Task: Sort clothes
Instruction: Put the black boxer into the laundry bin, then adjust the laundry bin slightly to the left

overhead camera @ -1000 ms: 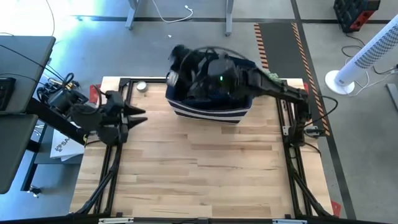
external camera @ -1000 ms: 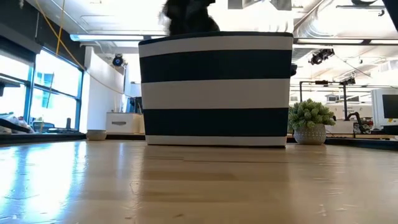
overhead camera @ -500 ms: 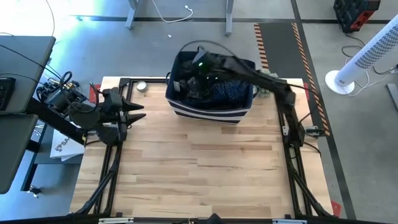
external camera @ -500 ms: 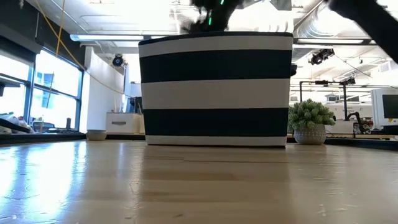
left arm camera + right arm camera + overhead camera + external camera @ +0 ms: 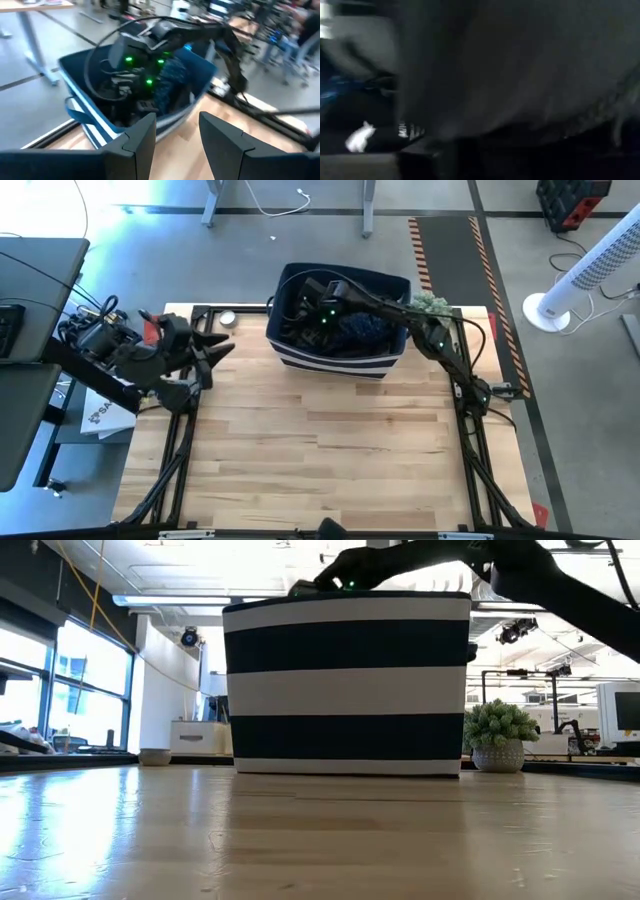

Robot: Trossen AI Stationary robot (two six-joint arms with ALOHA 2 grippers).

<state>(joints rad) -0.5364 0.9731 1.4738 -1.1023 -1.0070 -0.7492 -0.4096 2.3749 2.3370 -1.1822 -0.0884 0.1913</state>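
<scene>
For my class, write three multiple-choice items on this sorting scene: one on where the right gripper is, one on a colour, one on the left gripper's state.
1. Where is the right gripper?
A. Down inside the striped bin
B. Above bare table
C. Beside the fan

2. What colours are the bin's stripes?
A. Red and yellow
B. Navy and white
C. Green and grey

3. What is the left gripper doing?
A. Gripping a garment
B. Open, holding nothing
C. Pressed on the tabletop

Answers: 1 A, the arm reaches into the bin; 2 B, the low view shows the bands; 3 B, its fingers stand apart.

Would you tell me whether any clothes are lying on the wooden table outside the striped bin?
No, in the high view the table shows only bare wood, and the clothes sit inside the striped bin.
</scene>
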